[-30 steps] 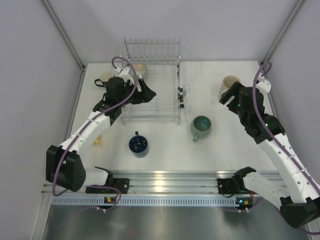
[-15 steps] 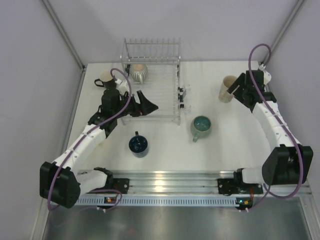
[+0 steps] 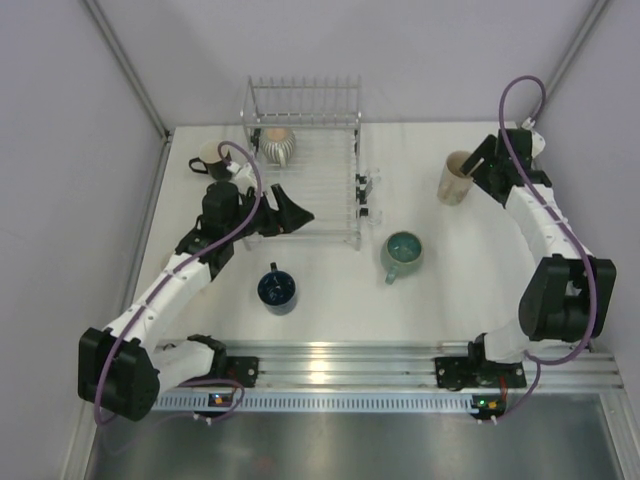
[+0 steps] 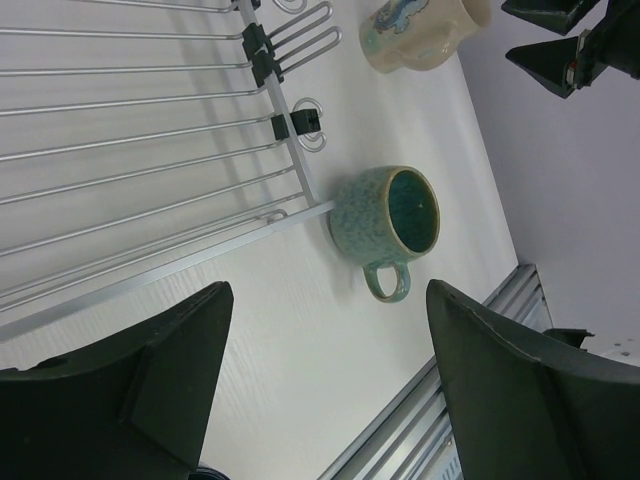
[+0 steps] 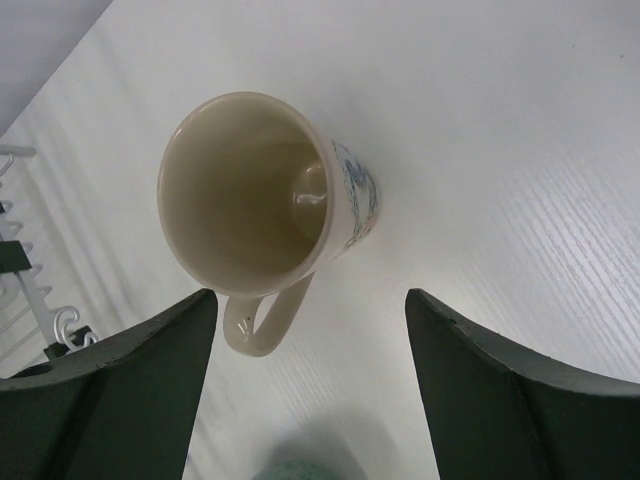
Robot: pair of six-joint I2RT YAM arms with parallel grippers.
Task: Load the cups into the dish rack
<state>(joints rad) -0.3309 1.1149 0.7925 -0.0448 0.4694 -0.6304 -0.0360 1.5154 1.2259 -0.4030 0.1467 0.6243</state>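
The silver wire dish rack [image 3: 320,190] stands at the back centre, with the ribbed beige cup [image 3: 278,144] lying in its far left corner. My left gripper [image 3: 290,212] is open and empty over the rack's near left part; its wrist view [image 4: 325,330] shows the rack [image 4: 140,150] and the teal-green cup [image 4: 390,220]. My right gripper [image 3: 476,172] is open, just right of the tall cream cup [image 3: 457,178], which stands upright ahead of the jaws [image 5: 310,320] with its handle [image 5: 262,325] on its near left side. The teal-green cup [image 3: 402,252], dark blue cup [image 3: 277,289] and black cup [image 3: 212,160] stand on the table. The small yellowish cup is hidden.
The enclosure walls stand close on both sides and behind the rack. A metal rail [image 3: 340,360] runs along the near edge. The rack's clip-on hooks [image 3: 365,197] stick out on its right side. The black cup stands between the rack and the left wall.
My left gripper has drawn back from the ribbed cup toward the rack's near side. My right arm has moved down and toward the back, with its gripper now beside the tall cream cup.
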